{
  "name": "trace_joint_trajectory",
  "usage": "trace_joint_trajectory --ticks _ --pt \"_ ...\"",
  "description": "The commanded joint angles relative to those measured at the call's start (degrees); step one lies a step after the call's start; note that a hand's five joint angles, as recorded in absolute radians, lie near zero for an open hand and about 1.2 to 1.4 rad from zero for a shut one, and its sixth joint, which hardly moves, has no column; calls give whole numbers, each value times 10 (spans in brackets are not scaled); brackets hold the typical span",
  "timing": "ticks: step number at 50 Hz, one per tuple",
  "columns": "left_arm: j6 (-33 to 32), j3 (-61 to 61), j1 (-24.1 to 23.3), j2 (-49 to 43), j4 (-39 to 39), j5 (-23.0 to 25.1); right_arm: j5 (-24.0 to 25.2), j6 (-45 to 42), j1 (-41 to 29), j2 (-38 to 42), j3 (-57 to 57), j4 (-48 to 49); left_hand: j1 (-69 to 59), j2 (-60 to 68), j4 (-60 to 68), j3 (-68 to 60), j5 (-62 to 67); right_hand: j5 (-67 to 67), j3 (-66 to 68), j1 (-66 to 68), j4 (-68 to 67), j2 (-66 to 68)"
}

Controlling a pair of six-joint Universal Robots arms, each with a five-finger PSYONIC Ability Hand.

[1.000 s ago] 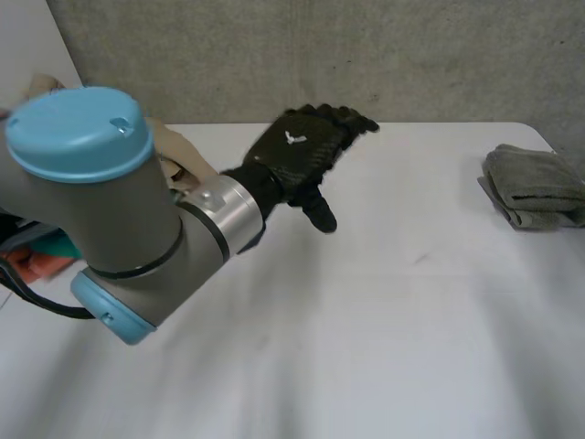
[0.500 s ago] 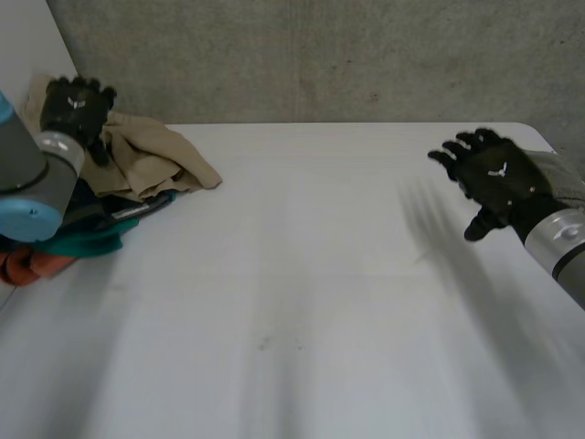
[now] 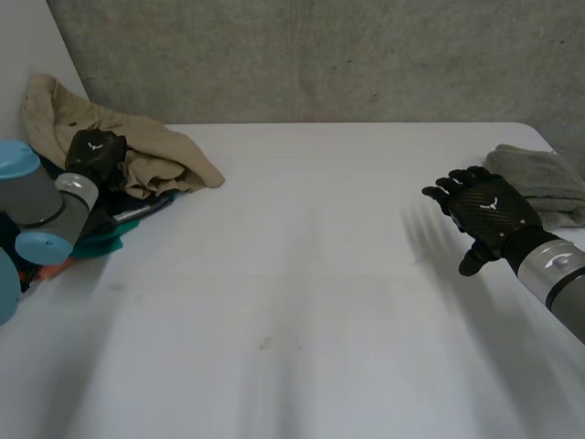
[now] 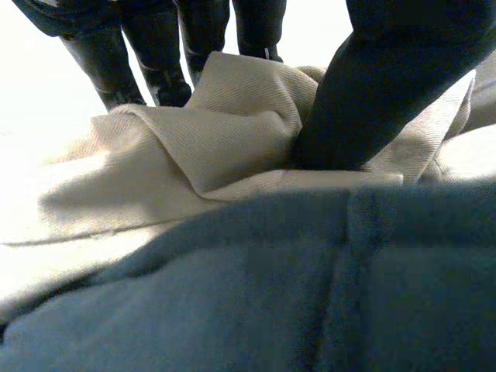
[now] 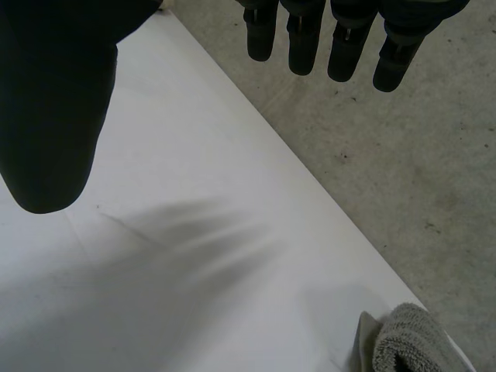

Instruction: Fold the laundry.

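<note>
My left hand (image 3: pixel 92 152) is pinching a fold of the beige garment (image 3: pixel 164 148) at the table's (image 3: pixel 320 274) far left corner. Limp and light, it is likely needing an edge grip. My right hand (image 3: pixel 484 216) is hovering, fingers spread, empty.

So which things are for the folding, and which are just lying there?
For the folding: beige cloth, pinched by the left hand; dark blue cloth and teal cloth in the same pile; the open right hand, over the white table.
Just lying there: grey towel, already folded, beside the right hand.
</note>
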State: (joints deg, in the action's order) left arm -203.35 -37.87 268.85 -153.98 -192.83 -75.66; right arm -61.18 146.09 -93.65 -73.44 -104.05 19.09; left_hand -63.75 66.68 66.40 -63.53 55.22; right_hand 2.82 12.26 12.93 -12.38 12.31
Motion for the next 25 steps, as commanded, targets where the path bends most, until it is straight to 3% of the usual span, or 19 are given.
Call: trace_joint_trajectory --ticks 1,6,12,18,25 --pt "49 -97 -39 119 -91 -41 -2 2 0 0 1 1 -162 133 136 -165 148 -28 -23 -29 24 -23" --pt "163 -207 -89 268 -184 -43 -27 5 0 -3 2 1 -162 133 136 -165 148 -28 -23 -29 24 -23" --pt "252 -273 -181 350 -172 -40 -85 24 1 -16 9 5 -162 133 136 -165 148 -28 -23 -29 24 -23" --pt "280 -309 -322 339 -130 -39 -112 46 4 -48 7 12 -162 133 136 -165 148 -28 -23 -29 24 -23" --pt "296 -299 -416 240 -116 -43 -111 75 5 -48 4 12 -162 133 136 -165 148 -28 -23 -29 24 -23"
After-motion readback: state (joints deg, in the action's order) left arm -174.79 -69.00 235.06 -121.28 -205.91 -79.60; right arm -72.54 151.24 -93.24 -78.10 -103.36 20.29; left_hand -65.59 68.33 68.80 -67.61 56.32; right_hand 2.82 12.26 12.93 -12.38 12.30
